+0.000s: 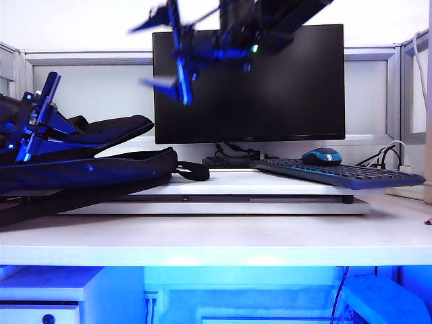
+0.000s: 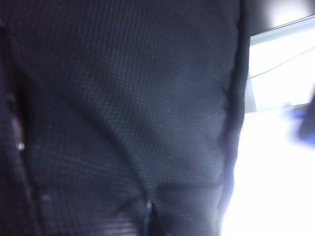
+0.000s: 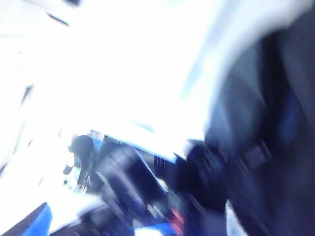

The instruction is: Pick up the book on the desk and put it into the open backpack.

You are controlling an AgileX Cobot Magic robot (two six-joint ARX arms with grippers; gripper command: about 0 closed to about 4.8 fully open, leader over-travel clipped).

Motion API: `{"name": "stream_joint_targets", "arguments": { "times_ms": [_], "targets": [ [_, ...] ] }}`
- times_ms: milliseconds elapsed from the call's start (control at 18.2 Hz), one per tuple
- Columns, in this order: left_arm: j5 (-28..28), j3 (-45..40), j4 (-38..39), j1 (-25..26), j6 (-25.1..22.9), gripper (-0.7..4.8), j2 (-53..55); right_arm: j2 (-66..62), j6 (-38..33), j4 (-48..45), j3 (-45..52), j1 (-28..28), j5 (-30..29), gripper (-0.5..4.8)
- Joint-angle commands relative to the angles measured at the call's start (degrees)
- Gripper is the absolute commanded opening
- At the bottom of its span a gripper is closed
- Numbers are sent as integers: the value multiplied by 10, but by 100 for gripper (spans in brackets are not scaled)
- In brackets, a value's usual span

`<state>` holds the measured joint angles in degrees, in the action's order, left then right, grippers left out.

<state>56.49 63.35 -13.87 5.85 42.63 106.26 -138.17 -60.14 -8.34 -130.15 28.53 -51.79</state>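
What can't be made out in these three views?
- The thin paperback book: seen in no view.
- Left gripper: exterior view, jaws hidden against the soft black fabric backpack; left wrist view shows mostly fabric.
- Right wrist view: motion-blurred.
- Right gripper: open, raised before the black monitor.

My desk (image 1: 223,236) is a white tabletop bearing a long white platform board (image 1: 223,204); the backpack (image 1: 81,169) lies at its left, partly over that board

Both arms are black with glossy blue finger plates; the right gripper (image 1: 177,54) shows a small green light, the left gripper (image 1: 37,118) thin blue fingers
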Motion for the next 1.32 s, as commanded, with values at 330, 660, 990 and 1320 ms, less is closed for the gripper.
{"name": "stream_joint_targets", "arguments": {
  "times_ms": [330, 660, 990, 1320],
  "targets": [
    [-27, 0, 62, 0, -139, 71, -2, 59, 21, -18, -2, -56, -9, 418],
    [15, 1, -14, 0, -172, 408, -62, 78, 37, -4, -2, -90, -35, 418],
    [66, 1, -32, -1, -168, 469, -123, 79, 52, -5, -2, -94, -47, 418],
    [121, 1, 75, -96, -256, 468, -124, 79, 79, -4, -2, -114, -49, 412]
  ]
}}
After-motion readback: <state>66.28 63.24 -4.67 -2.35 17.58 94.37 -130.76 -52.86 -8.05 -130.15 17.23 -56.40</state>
